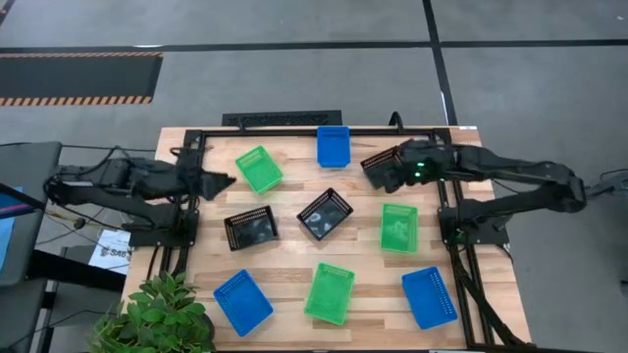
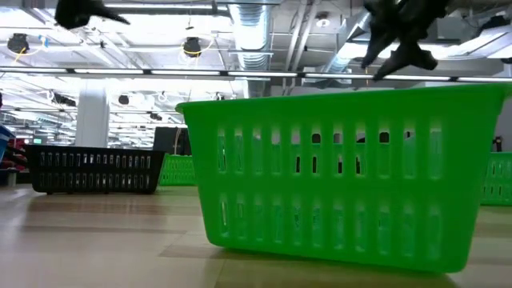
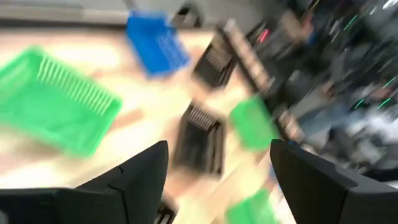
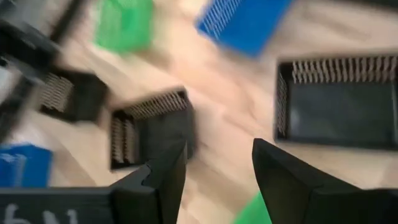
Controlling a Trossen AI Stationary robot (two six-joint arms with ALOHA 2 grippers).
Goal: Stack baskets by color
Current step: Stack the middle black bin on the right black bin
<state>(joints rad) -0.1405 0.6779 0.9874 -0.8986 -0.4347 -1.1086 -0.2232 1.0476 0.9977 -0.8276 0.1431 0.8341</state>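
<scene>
**Inspector:** Report the baskets' positions.

**Operator:** I count nine on the wooden table [image 1: 294, 250], none stacked. At the far edge sits a blue basket [image 1: 334, 145]. Left of it lies a green basket [image 1: 259, 169], tilted. A black basket [image 1: 383, 168] is at the far right, partly under the right arm. Mid-table I see a second black basket [image 1: 250, 227] and a third black basket [image 1: 325, 213], the latter turned diagonally, with a second green basket [image 1: 398, 226] to their right. Along the near edge stand a second blue basket [image 1: 242, 301], a third green basket [image 1: 330, 292] and a third blue basket [image 1: 429, 296].

**Inspector:** Grippers?

**Operator:** The left gripper [image 1: 224, 182] hangs over the table's far left, just beside the tilted green basket; my wrist camera shows its fingers [image 3: 146, 171] spread wide, pinching nothing. The right gripper [image 1: 376, 169] is above the far-right black basket; its fingers [image 4: 163, 169] are also spread, and they clasp nothing.

**Inspector:** Anything else?

**Operator:** A leafy plant [image 1: 157, 314] stands at the near left corner. From table height, the near green basket fills the picture.
</scene>
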